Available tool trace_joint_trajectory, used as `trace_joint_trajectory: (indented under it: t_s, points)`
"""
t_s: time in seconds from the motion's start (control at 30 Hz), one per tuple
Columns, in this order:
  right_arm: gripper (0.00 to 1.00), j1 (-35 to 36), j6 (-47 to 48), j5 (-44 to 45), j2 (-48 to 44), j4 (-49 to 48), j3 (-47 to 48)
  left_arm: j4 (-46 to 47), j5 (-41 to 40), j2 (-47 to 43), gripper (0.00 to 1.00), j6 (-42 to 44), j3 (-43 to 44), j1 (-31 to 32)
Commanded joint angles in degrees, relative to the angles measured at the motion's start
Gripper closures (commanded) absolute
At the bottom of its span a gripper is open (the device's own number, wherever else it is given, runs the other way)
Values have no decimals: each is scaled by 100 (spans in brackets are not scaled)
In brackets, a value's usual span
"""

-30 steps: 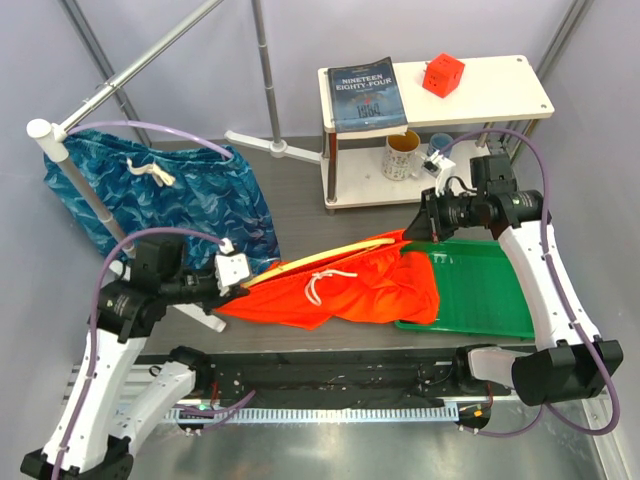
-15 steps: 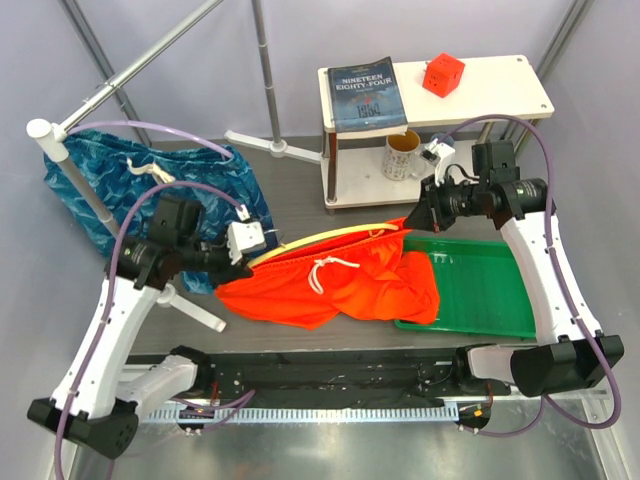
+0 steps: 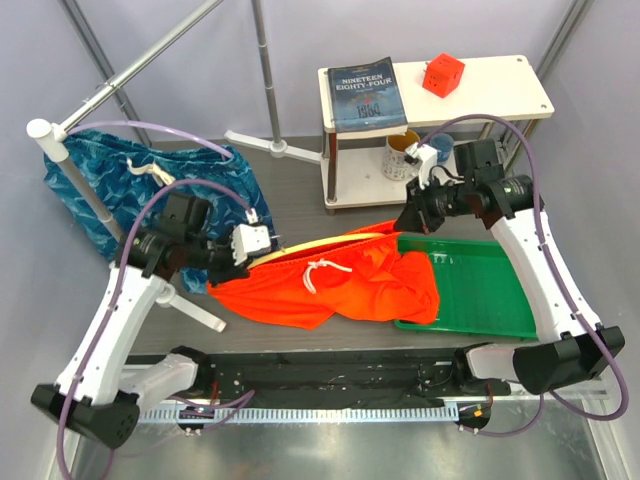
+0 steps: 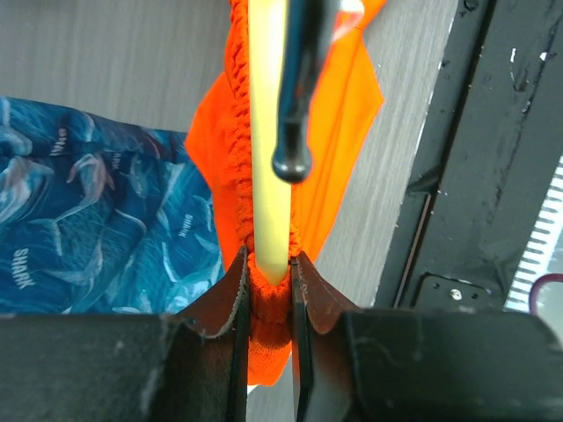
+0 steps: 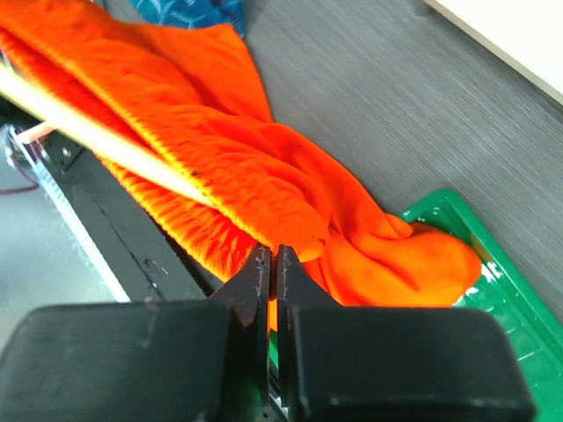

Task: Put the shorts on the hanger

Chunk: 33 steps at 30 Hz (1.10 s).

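two arms lean in over the dark table point(image 3: 300, 195) from its near edge, their wrists turned toward each other across a stretched garment. the left arm rises from its base, bends at the elbow and points right. its left gripper point(image 3: 262, 244) sits at the left end of the waistband. the right arm stands taller, folds at the elbow beside the white shelf point(image 3: 500, 95) and aims down and left, with the right gripper point(image 3: 408, 217) at the waistband's other end.

between them are the shorts point(image 3: 340, 292), bright orange-red. the elastic waist is pulled into a long line from gripper to gripper. the legs sag onto the table, and the right side is bunched over the left rim of a green tray point(image 3: 495, 300). the gathered waistband shows fine ribbing in both wrist views.

the hanger point(image 3: 335, 241), a thin yellow bar, runs along the top of the waistband, inside its fold. the left wrist view shows the left gripper's fingers point(image 4: 230, 294) pinched on the bar's tip, with orange elastic wrapped around it. the right wrist view shows the right gripper's fingers point(image 5: 256, 274) pressed together on a fold of waistband fabric, just past where the bar disappears into the cloth.

a white drawstring point(image 3: 318, 272) lies knotted on the front of the shorts. blue patterned shorts point(image 3: 170, 195) hang from the rack behind the left gripper.
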<state>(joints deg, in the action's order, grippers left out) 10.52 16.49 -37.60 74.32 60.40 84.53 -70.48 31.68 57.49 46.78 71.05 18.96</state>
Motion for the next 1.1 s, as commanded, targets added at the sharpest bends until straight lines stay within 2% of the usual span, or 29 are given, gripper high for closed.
trace_joint_trajectory:
  t_s: [0.0, 0.07, 0.23, 0.33, 0.37, 0.43, 0.47, 0.53, 0.63, 0.77, 1.07]
  points:
    - [99, 563, 180, 719, -41, -318, 318, -1091, -725, 542, 100, -318, 488, 89]
    - [99, 931, 56, 807, 20, -354, 362, -1021, -725, 797, 100, -537, 796, 239]
    - [99, 1311, 30, 886, 214, -187, 503, -678, -611, 930, 100, -855, 1227, 617]
    - [80, 1391, 100, 851, 240, -117, 503, -573, -391, 834, 100, -908, 1263, 626]
    - [66, 1391, 152, 825, 249, -82, 572, -546, -347, 781, 100, -899, 1236, 635]
    - [54, 1400, 223, 825, 275, -11, 704, -502, -268, 553, 100, -829, 1149, 626]
    - [43, 1400, 275, 773, 284, 15, 905, -432, -259, 465, 100, -820, 1087, 635]
    - [32, 1400, 495, 641, 302, 50, 1213, -370, -233, 289, 100, -803, 1069, 635]
    - [21, 1452, 794, 141, 328, 94, 1469, -283, -215, 175, 100, -863, 1113, 635]
    - [19, 1943, 1110, -168, 381, 77, 1566, -396, 74, 174, 100, -855, 1341, 635]
    - [21, 3393, 1794, 490, 469, -248, 1470, -422, 444, 104, 100, -768, 1508, 635]
